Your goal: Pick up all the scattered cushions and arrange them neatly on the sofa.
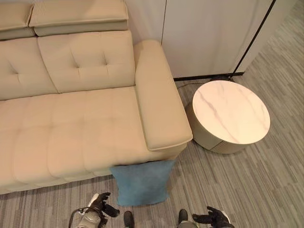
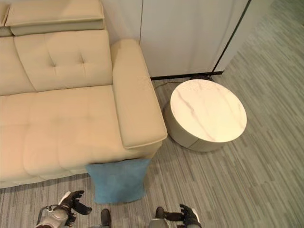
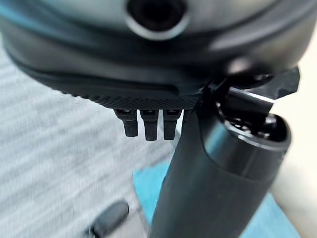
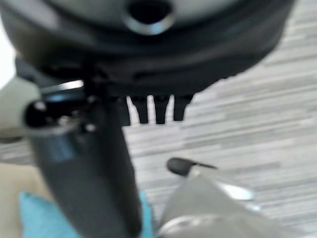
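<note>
Currently beige sofa [image 1: 71, 123] at 10 o'clock, seat bare, round marble-top side table [image 1: 231, 114] at 2 o'clock, blue cushion [image 1: 141, 183] on carpet touching sofa front at 6, left hand [image 1: 100, 204] and right hand [image 1: 211, 218] low, fingers relaxed, holding nothing.

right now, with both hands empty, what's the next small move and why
Probably lower both hands toward the blue square fabric cushion. It leans on the floor against the front of the beige tufted sofa, directly ahead between the left hand and right hand, and both hands are open.
</note>
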You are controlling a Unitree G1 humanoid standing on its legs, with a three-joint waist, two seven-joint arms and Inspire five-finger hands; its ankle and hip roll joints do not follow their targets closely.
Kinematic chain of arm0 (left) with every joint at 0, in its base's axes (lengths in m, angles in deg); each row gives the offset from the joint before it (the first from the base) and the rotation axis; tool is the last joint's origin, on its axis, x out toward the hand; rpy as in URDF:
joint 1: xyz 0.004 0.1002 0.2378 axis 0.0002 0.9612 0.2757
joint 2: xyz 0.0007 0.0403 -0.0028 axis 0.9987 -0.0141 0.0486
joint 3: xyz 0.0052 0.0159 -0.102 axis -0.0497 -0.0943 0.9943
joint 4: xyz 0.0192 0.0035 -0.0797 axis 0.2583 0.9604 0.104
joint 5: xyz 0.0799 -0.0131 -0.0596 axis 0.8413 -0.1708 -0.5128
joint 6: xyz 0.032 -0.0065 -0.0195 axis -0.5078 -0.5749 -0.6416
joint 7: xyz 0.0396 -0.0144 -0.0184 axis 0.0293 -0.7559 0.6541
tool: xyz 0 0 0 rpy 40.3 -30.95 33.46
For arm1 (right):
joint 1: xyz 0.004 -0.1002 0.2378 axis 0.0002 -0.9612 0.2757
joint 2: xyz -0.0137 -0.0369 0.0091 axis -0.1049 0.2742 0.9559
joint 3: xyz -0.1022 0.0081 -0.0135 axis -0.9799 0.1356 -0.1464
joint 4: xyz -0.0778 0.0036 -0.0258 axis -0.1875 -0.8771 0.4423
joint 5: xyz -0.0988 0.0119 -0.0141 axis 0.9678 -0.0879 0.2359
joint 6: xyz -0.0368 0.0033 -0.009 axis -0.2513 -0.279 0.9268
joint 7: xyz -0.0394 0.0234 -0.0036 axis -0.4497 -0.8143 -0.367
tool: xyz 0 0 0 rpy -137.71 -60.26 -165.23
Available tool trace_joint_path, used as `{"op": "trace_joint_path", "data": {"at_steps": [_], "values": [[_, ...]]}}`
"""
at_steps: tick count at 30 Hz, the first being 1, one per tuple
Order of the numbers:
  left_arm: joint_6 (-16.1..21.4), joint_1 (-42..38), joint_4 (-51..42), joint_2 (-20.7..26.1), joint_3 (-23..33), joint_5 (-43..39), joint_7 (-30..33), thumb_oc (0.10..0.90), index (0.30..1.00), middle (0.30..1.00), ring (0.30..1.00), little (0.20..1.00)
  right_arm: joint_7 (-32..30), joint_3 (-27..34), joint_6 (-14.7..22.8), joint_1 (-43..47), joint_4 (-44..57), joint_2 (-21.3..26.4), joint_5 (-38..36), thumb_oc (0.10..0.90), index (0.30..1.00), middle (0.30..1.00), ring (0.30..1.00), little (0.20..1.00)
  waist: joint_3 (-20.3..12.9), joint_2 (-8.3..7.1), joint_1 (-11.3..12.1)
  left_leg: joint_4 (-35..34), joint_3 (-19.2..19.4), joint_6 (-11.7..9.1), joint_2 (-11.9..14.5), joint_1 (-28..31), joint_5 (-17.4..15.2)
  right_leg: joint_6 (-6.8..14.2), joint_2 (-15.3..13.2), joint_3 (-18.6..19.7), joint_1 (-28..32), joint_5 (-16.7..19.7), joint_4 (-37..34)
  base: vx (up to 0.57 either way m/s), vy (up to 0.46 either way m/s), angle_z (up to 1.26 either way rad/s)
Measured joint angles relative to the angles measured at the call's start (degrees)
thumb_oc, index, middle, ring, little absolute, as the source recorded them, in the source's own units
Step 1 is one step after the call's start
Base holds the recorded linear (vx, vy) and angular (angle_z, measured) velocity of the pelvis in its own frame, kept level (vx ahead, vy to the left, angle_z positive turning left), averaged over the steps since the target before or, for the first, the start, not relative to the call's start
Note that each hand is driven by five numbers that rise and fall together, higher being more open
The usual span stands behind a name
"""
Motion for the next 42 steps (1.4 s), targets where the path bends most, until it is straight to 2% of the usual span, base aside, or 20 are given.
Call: {"op": "trace_joint_path", "data": {"at_steps": [1, 2, 3, 4, 6, 8, 12, 14, 16, 17, 20, 22, 24, 27, 30, 33, 42], "values": [[0.04, -0.02, 0.18, -0.28, 1.68, -0.02, -0.05, 0.800, 0.900, 0.900, 0.900, 0.900, 0.12, -1.50, 0.24, 0.64, -0.09, -0.07, 0.00, 0.800, 0.900, 0.900, 0.900, 0.900, 0.78, 0.87, 0.13, -0.83, -0.24, -0.39, 1.79, 0.67, 0.27, -1.19, 6.22, 2.27, -1.18, -5.43, 2.86, -0.04, 0.016, 0.03], [0.06, 0.23, 0.17, -0.25, 1.87, -0.01, -0.08, 0.800, 0.900, 0.900, 0.900, 0.900, 0.13, -2.19, 0.34, 0.60, 0.02, 0.18, 0.00, 0.800, 0.900, 0.900, 0.900, 0.900, 0.82, 0.93, 0.20, -1.00, -0.22, -0.47, 1.94, 0.93, 0.32, -6.53, 8.06, 1.18, -0.97, -6.32, 1.61, -0.03, -0.001, 0.03], [0.08, 0.81, 0.16, -1.13, 1.65, 0.00, -0.16, 0.800, 0.900, 0.900, 0.900, 0.900, 0.03, -2.20, 0.28, 0.65, -0.20, 0.56, 0.01, 0.800, 0.900, 0.900, 0.900, 0.900, 0.86, 1.64, 0.38, -1.02, -0.37, -0.68, 2.34, 0.99, 0.49, -6.24, 8.62, 1.56, 0.23, -4.93, -0.22, -0.02, -0.034, -0.01], [0.22, 1.44, 0.00, -1.60, 1.50, 0.01, -0.50, 0.800, 0.900, 0.900, 0.900, 0.900, -0.07, -2.17, 0.32, 0.61, -0.11, 0.73, 0.02, 0.800, 0.900, 0.900, 0.900, 0.900, 1.15, 1.98, 0.60, -0.54, -0.51, -0.73, 2.49, 0.83, 0.52, -6.55, 9.04, 0.11, 1.45, -3.54, -2.79, 0.02, -0.026, -0.05], [0.46, 2.19, -0.32, -3.30, 1.57, 0.00, -0.47, 0.800, 0.900, 0.900, 0.900, 0.900, -0.06, -2.27, 0.43, 0.40, -0.29, 1.18, 0.01, 0.800, 0.900, 0.900, 0.900, 0.900, 1.25, 2.00, 0.07, 0.39, -1.69, -0.76, 3.31, -0.05, 0.58, -7.00, 10.36, 0.31, 3.51, -2.42, -6.06, 0.00, -0.067, 0.13], [0.49, 2.91, -0.33, -3.75, 1.56, -0.02, -0.56, 0.800, 0.900, 0.900, 0.900, 0.900, -0.08, -2.31, 0.40, 0.41, -0.10, 1.49, 0.03, 0.800, 0.900, 0.900, 0.900, 0.900, 1.40, 1.56, 1.13, 0.83, -1.41, -0.76, 4.01, -0.03, 0.59, -7.22, 10.85, -0.53, 3.48, -2.28, -6.43, 0.00, -0.083, 0.00], [0.59, 2.12, -0.87, -4.32, 1.61, -0.09, -0.26, 0.800, 0.900, 0.900, 0.900, 0.900, -0.28, -2.44, 0.83, 0.71, 0.27, 3.62, 0.06, 0.800, 0.900, 0.900, 0.900, 0.900, 1.36, 1.34, 1.29, 2.04, -2.25, -0.79, 4.82, -2.23, 0.63, -8.03, 11.96, -1.34, 3.61, -1.82, -8.61, -0.06, -0.080, 0.10], [0.81, 1.45, -2.68, -4.18, 2.09, -1.23, 0.51, 0.800, 0.900, 0.900, 0.900, 0.900, -1.00, -3.43, 0.99, 1.60, 0.36, 4.15, 0.08, 0.800, 0.900, 0.900, 0.900, 0.900, 1.49, 1.14, 1.46, 4.56, -3.07, -0.80, 5.04, -4.95, 0.63, -8.22, 12.00, -1.61, 2.35, -1.75, -8.18, -0.26, -0.086, 0.13], [1.39, -0.57, -4.09, -4.03, 2.13, -3.13, 2.12, 0.800, 0.900, 0.900, 0.900, 0.900, -2.03, -4.02, 1.42, 3.63, 0.88, 4.21, 0.04, 0.800, 0.900, 0.900, 0.900, 0.900, 2.63, 1.18, 1.56, 8.70, -3.73, -1.07, 5.47, -9.88, 0.82, -8.64, 11.90, -2.36, -1.61, -2.05, -5.12, -0.23, -0.073, 0.18], [2.43, -3.38, -5.47, -3.65, 2.20, -5.76, 3.87, 0.800, 0.900, 0.900, 0.900, 0.900, -3.20, -4.05, 1.96, 6.10, 2.48, 4.24, -0.14, 0.800, 0.900, 0.900, 0.900, 0.900, 4.92, 1.19, 1.57, 12.78, -5.33, -1.02, 5.72, -15.27, 1.23, -9.50, 11.61, -3.05, -6.23, -2.67, -1.23, -0.19, -0.050, 0.24], [4.08, -7.49, -9.11, -3.34, 3.35, -10.34, 7.22, 0.800, 0.900, 0.900, 0.900, 0.900, -5.64, -4.70, 2.72, 11.83, 5.10, 4.22, -0.54, 0.800, 0.900, 0.900, 0.900, 0.900, 8.75, 1.33, 1.70, 16.70, -6.23, -0.93, 6.02, -22.45, 1.31, -10.70, 11.12, -3.82, -13.52, -4.07, 3.99, -0.05, -0.025, 0.13], [5.39, -9.68, -10.07, -3.20, 3.31, -11.75, 8.28, 0.800, 0.900, 0.900, 0.900, 0.900, -6.78, -4.60, 3.40, 14.61, 7.46, 4.47, -1.33, 0.800, 0.900, 0.900, 0.900, 0.900, 10.86, 1.77, 1.63, 15.61, -6.26, -0.97, 5.95, -24.20, 1.31, -11.08, 10.57, -3.88, -17.04, -5.03, 6.90, -0.07, 0.007, 0.08], [6.05, -12.05, -11.34, -3.08, 3.33, -13.06, 9.62, 0.800, 0.900, 0.900, 0.900, 0.900, -8.15, -4.52, 4.26, 17.26, 11.32, 4.74, -2.02, 0.800, 0.900, 0.900, 0.900, 0.900, 12.66, 2.08, 1.52, 15.47, -6.11, -0.96, 5.27, -27.39, 1.31, -11.21, 9.08, -3.74, -22.87, -6.94, 12.79, -0.13, 0.040, 0.12], [6.87, -14.08, -13.78, -2.78, 3.31, -15.18, 11.98, 0.800, 0.900, 0.900, 0.900, 0.900, -10.14, -4.53, 5.58, 20.97, 14.38, 4.71, -2.51, 0.800, 0.900, 0.900, 0.900, 0.900, 13.17, 2.15, 1.64, 17.00, -5.96, -0.95, 3.99, -33.15, 1.30, -11.11, 6.97, -2.91, -31.38, -8.10, 19.67, -0.09, 0.041, 0.09], [8.12, -17.81, -15.58, -2.29, 3.38, -17.38, 14.99, 0.800, 0.900, 0.900, 0.900, 0.900, -12.92, -4.45, 6.83, 26.34, 16.24, 4.63, -4.30, 0.800, 0.900, 0.900, 0.900, 0.900, 14.60, 2.57, 1.76, 17.48, -5.89, -0.99, 2.80, -39.29, 1.19, -11.11, 5.35, -2.07, -38.91, -8.84, 23.15, -0.08, 0.049, 0.11], [9.20, -20.24, -16.13, -2.06, 3.69, -19.20, 16.23, 0.800, 0.900, 0.900, 0.900, 0.900, -14.68, -4.70, 7.64, 30.00, 16.12, 4.44, -4.67, 0.800, 0.900, 0.900, 0.900, 0.900, 15.61, 2.62, 1.93, 17.79, -5.75, -1.64, 2.21, -42.75, 1.96, -10.92, 4.86, -1.13, -42.90, -8.53, 24.28, -0.03, 0.015, 0.02], [9.35, -27.18, -16.07, -0.01, 3.21, -21.15, 15.80, 0.800, 0.900, 0.900, 0.900, 0.900, -15.98, -4.77, 8.78, 37.92, 16.16, 5.24, -6.56, 0.800, 0.900, 0.900, 0.900, 0.900, 15.80, 2.69, 1.90, 16.29, -5.71, -1.03, 1.30, -50.13, 4.01, -10.66, 3.93, -1.02, -50.85, -7.01, 24.07, -0.01, 0.018, 0.02]]}}
